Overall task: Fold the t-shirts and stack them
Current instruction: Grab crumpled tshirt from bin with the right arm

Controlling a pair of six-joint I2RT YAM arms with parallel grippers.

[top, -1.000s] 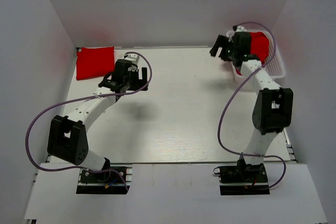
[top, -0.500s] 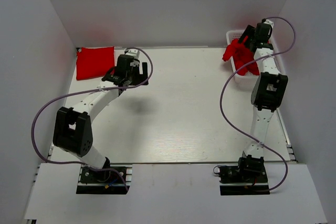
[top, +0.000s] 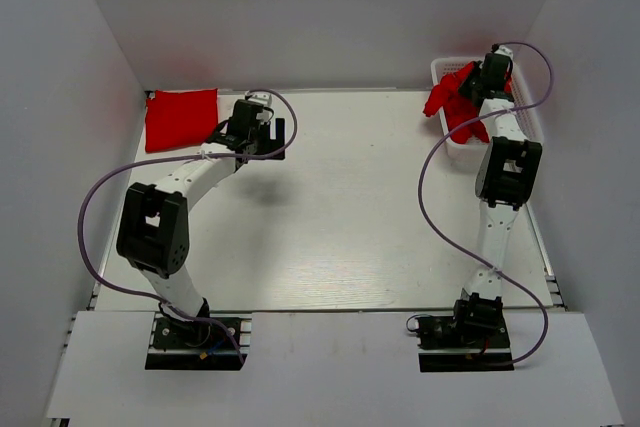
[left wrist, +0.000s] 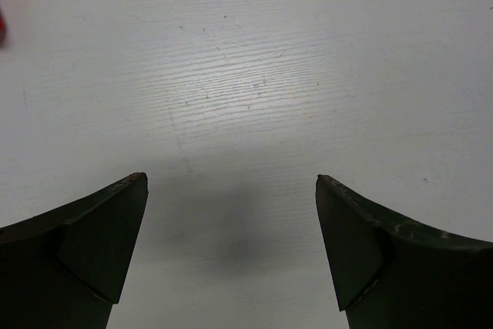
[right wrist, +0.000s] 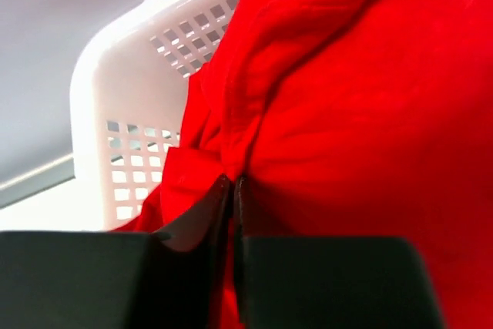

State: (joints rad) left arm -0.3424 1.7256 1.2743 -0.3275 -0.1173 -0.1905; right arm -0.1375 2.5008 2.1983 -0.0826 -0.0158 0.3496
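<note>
Two shirts show. One folded shirt [top: 181, 119] lies flat in the far left corner of the counter [top: 340, 207]. One loose shirt [top: 450, 102] hangs bunched over the rim of the basket [right wrist: 92, 98] at the far right corner, partly inside it, with a fold pinched in the clamped right tool [right wrist: 233, 186]. Left tool [left wrist: 231, 186] hovers above the counter near the folded shirt, fingers spread wide, holding nothing.

Judged step: drawing a fresh shirt out of the basket; folding not yet begun. The next move calls for carrying it clear of the rim to mid-counter and spreading it flat, likely with both tools.

No brand, label or writing is legible; no tag is visible.
</note>
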